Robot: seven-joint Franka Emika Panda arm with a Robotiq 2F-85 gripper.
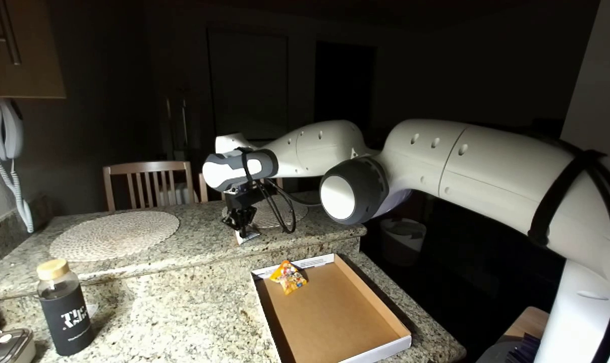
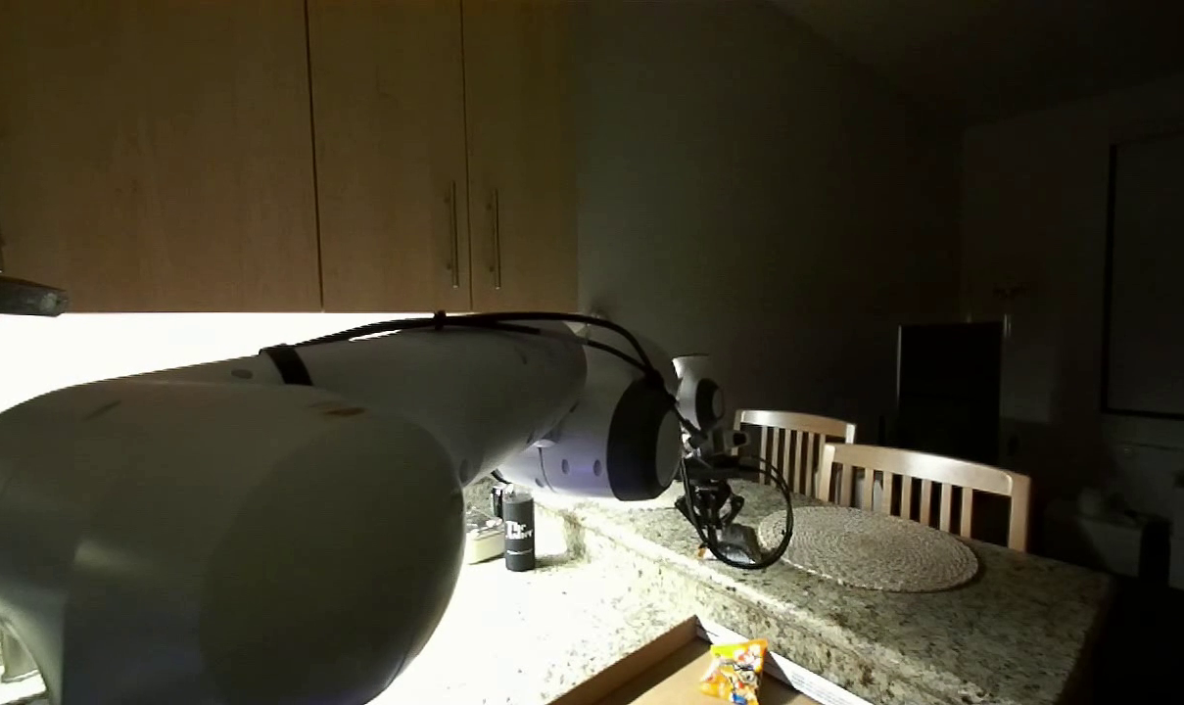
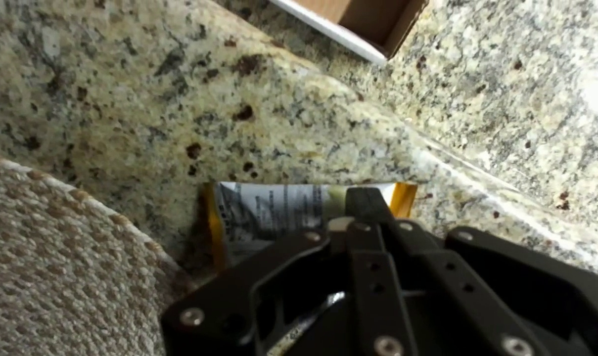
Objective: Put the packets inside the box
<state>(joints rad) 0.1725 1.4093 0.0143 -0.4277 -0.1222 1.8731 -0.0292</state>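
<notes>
One orange packet [image 1: 288, 278] is in the box [image 1: 340, 312], so that share of the task looks done. It lies near a corner, up against the wall on the ledge [image 1: 199, 235] side, and most of the brown floor shows beside it, leaving room for more.

One white packet [image 3: 271, 208], orange at its ends, is yet to go in. It is at the raised ledge, outside the box, just beside a placemat [image 3: 66, 267]. The gripper [image 3: 349, 217] is down at it with jaws narrow, nearly together; they look to pinch a fold, though the pinch itself is hidden. The white packet still touches the ledge.

What remains, as I judge it: lift, carry past the ledge's edge, lower into the box on the counter [image 1: 209, 322], let go, draw clear. By count, the task is about half done. No third packet can be made out, but both exterior views cut off part of the box, so that count is not certain.
</notes>
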